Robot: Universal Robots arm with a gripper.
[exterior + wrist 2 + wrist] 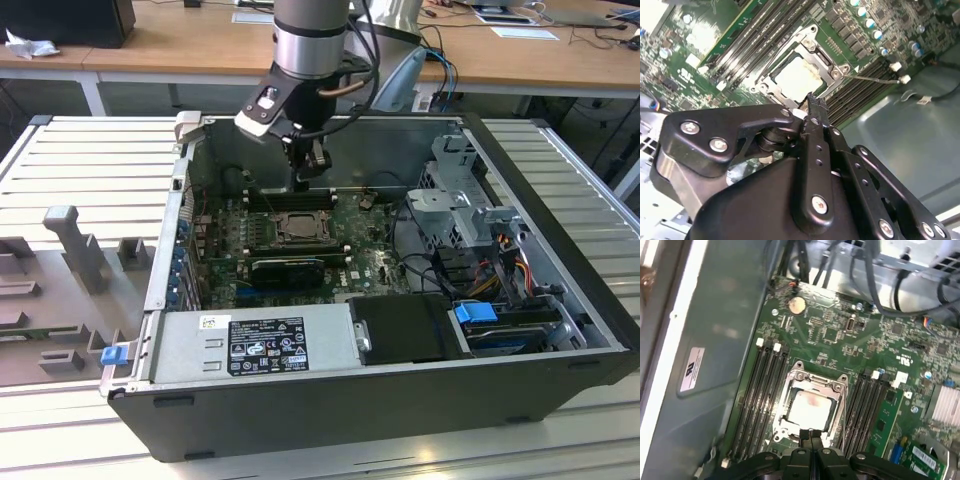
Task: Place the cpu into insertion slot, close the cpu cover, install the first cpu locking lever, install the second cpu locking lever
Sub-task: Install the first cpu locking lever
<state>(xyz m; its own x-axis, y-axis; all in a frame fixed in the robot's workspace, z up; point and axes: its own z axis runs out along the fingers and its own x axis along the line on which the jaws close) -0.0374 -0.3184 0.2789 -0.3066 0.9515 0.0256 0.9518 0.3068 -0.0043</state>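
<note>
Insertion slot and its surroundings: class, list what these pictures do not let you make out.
1. First wrist view: the cpu cover edge nearest the end effector, hidden behind it.
2. Second wrist view: what the end effector's tip touches, hidden by its own body.
3. Exterior view: the cpu, too small to judge its seating.

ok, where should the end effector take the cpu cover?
Probably the cpu cover by its end edge nearest the end effector, from straight above: it lies flat around the cpu, and memory slots crowd both long sides.
</note>
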